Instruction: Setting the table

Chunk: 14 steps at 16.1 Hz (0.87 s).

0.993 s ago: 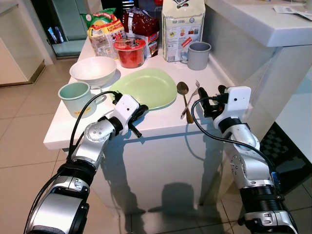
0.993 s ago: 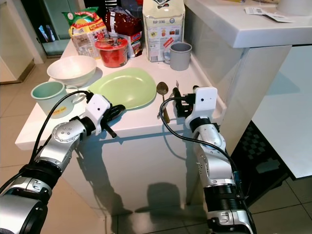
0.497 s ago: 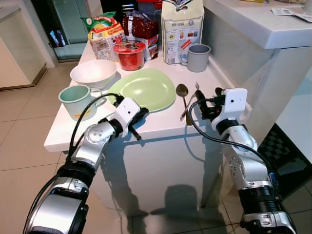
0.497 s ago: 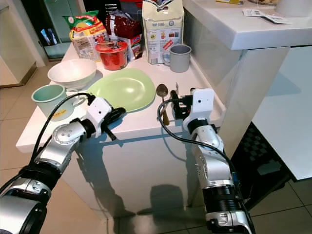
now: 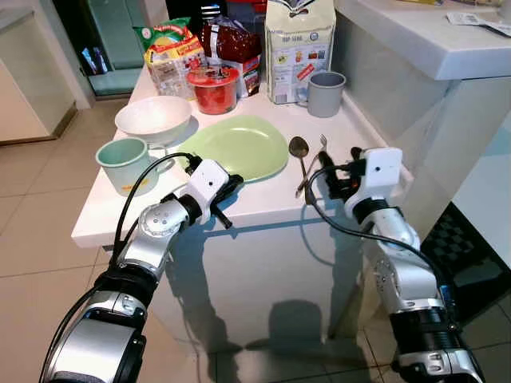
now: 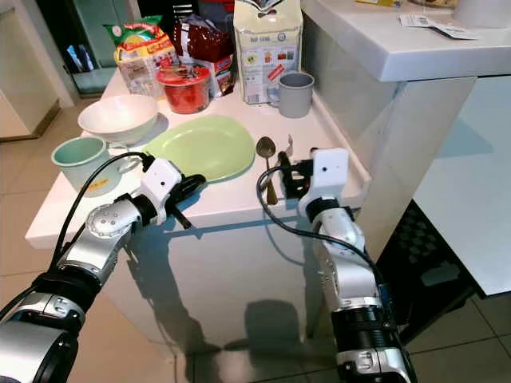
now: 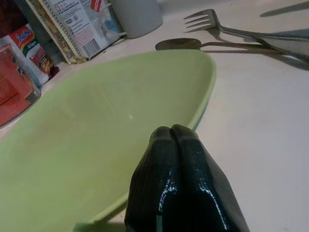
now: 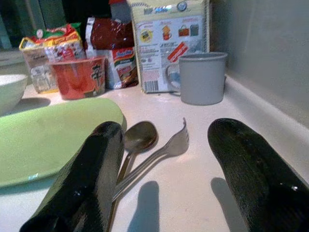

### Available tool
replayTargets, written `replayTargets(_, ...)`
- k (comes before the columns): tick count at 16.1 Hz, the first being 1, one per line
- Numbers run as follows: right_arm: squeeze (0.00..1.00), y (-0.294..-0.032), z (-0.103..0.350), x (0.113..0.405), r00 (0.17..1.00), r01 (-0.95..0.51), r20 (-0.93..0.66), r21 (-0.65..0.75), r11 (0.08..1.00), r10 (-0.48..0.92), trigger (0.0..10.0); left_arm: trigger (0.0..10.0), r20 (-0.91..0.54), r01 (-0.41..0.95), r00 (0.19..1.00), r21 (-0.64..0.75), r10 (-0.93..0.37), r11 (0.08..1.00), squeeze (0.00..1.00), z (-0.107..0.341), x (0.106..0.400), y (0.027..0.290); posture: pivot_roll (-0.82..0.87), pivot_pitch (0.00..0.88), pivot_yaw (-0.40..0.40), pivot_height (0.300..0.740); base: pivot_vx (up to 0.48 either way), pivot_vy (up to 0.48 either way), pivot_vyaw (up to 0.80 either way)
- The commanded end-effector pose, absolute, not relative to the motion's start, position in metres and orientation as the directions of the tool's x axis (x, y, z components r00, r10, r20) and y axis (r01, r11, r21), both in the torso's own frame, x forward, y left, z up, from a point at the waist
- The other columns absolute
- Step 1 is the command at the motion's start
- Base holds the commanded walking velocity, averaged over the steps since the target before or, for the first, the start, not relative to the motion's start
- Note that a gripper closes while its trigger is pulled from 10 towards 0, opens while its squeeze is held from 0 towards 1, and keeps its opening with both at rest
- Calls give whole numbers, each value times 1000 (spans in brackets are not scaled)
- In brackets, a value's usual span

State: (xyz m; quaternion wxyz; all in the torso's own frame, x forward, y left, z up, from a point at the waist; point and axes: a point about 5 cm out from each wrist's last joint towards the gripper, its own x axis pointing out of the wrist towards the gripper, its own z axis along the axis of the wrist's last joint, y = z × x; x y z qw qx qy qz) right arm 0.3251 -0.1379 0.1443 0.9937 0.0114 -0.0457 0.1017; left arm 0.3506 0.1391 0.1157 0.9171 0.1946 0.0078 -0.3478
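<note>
A pale green plate (image 5: 239,144) lies in the middle of the white table (image 5: 104,211). To its right a spoon (image 5: 299,148) and a fork (image 5: 319,148) lie crossed. My left gripper (image 5: 226,189) is shut with nothing between its fingers (image 7: 174,145), low at the plate's (image 7: 96,125) near rim. My right gripper (image 8: 166,130) is open at the table's front right. Its fingers stand to the right of the handle ends of the spoon (image 8: 140,137) and fork (image 8: 176,141), without touching them.
A white bowl (image 5: 153,118) and a mint mug (image 5: 126,159) stand left of the plate. At the back are a grey mug (image 5: 326,92), a red noodle cup (image 5: 213,86), a paper bag (image 5: 297,48) and snack packets (image 5: 172,52). A white counter (image 5: 447,48) rises on the right.
My right gripper has edged a little to the left, closer to the cutlery handles. The left gripper stays at the plate's rim.
</note>
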Motion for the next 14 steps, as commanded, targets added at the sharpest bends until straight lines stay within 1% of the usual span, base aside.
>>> replayTargets(1,0,-136,145,324,972,-215,95,5,977,213,10000,10000,-269,695,719,309,-641,650,0,89,339,139,-11,0,62,740,0,0,0)
replayTargets(7,0,-137,142,323,974,-210,92,1,978,209,10000,10000,-180,663,732,410,-657,626,0,122,352,140,-7,0,64,740,0,0,0)
replayTargets(10,0,-137,140,323,975,-207,86,1,978,207,10000,10000,-152,677,705,437,-693,592,0,138,353,137,-9,0,64,740,0,0,0)
replayTargets(11,0,-137,140,323,975,-207,86,1,978,206,10000,10000,-139,672,706,443,-695,594,0,144,355,139,-7,0,63,740,0,0,0)
replayTargets(12,0,-137,139,323,975,-206,83,0,979,205,10000,10000,-107,653,713,463,-693,600,0,161,360,143,-5,0,63,740,0,0,0)
replayTargets(14,0,-137,139,323,975,-205,82,-1,979,204,10000,10000,-85,640,715,479,-694,601,0,172,363,145,-5,0,64,740,0,0,0)
